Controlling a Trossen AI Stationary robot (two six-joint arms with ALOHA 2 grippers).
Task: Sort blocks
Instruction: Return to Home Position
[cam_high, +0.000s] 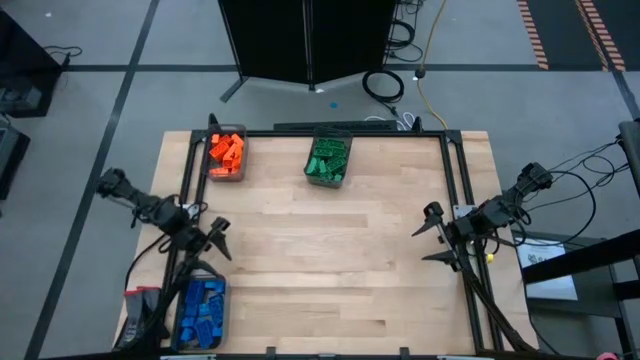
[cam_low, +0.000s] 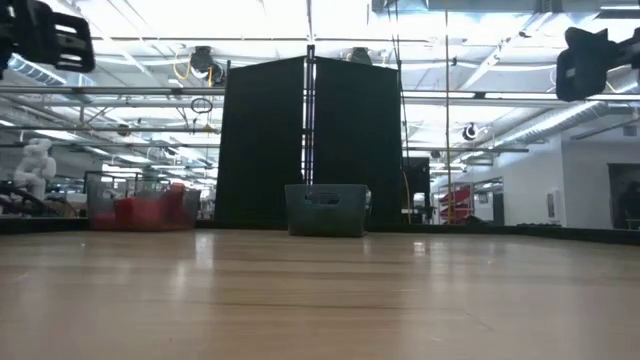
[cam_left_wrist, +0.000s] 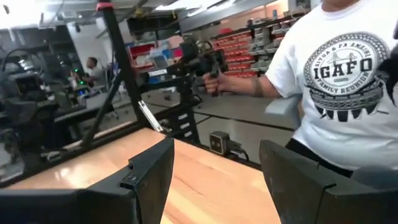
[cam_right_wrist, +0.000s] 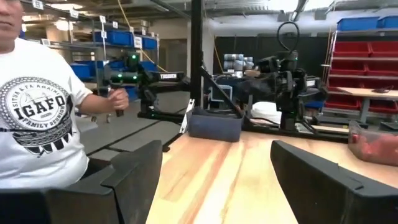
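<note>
The blocks lie sorted by colour in three dark bins on the wooden table. The orange blocks (cam_high: 227, 150) are at the far left, the green blocks (cam_high: 327, 158) at the far middle, and the blue blocks (cam_high: 203, 308) at the near left corner. My left gripper (cam_high: 220, 238) hovers open above the table's left side, just beyond the blue bin. Its fingers (cam_left_wrist: 149, 177) have nothing between them. My right gripper (cam_high: 430, 234) hovers open over the right side, pointing level across the table. Its fingers (cam_right_wrist: 134, 171) are also empty.
A black frame (cam_high: 452, 160) runs round the tabletop. The bare wood (cam_high: 330, 260) stretches between the two grippers. A person in a white T-shirt (cam_left_wrist: 339, 81) stands beside the table, holding a handle (cam_left_wrist: 214, 68). A black panel (cam_low: 310, 140) stands behind the far edge.
</note>
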